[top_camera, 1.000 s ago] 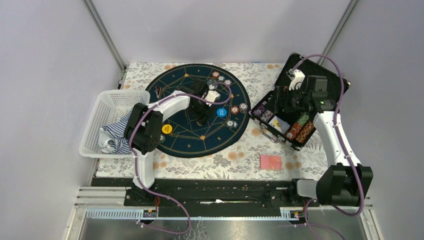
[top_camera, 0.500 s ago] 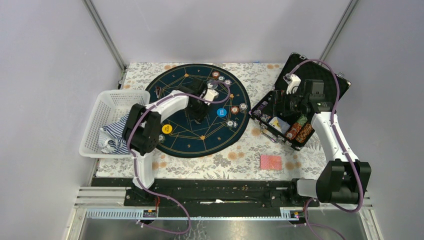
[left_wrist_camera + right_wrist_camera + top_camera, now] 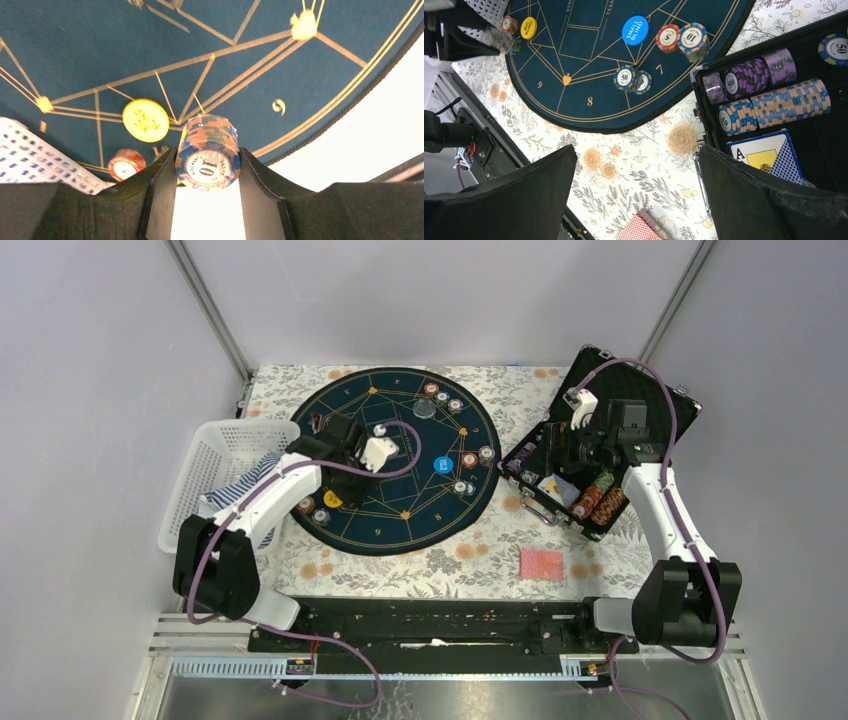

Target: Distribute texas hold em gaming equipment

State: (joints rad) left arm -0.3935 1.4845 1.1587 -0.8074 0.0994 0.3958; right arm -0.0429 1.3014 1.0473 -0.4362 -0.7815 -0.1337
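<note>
Left end effector (image 3: 207, 172) is clamped on a chip stack (image 3: 208, 145), blue and orange, with "10" on its face. The finer lettering round that face is partly legible, with "POKER CLUB" among it, and the stack's blue and orange edges show above the fingers. The stack is over the left part of the mat (image 3: 250, 60); whether it touches the mat cannot be told. Near it lies the yellow button (image 3: 145, 120), blurred in the left wrist view but reading "BIG BLIND" in the right wrist view. A red chip (image 3: 125, 164) beside it is partly hidden by a finger, its value illegible. Right end effector (image 3: 634, 200) stands wide open and holds nothing, over the floral worktop (image 3: 639, 160) between mat and case (image 3: 824, 150). The blue button (image 3: 635, 30) reads "SMALL BLIND". Chips on the mat read "5" (image 3: 667, 37), "10" (image 3: 692, 39) and "50" (image 3: 626, 77). Mat lettering "TEXA" is cut off at the frame top. In the case, the purple row (image 3: 749, 75) shows "500", and a card box (image 3: 769, 152) shows "A", its lower part hidden by a finger. Red-backed cards (image 3: 542, 563) lie on the worktop near the front edge and are cropped in the right wrist view.
</note>
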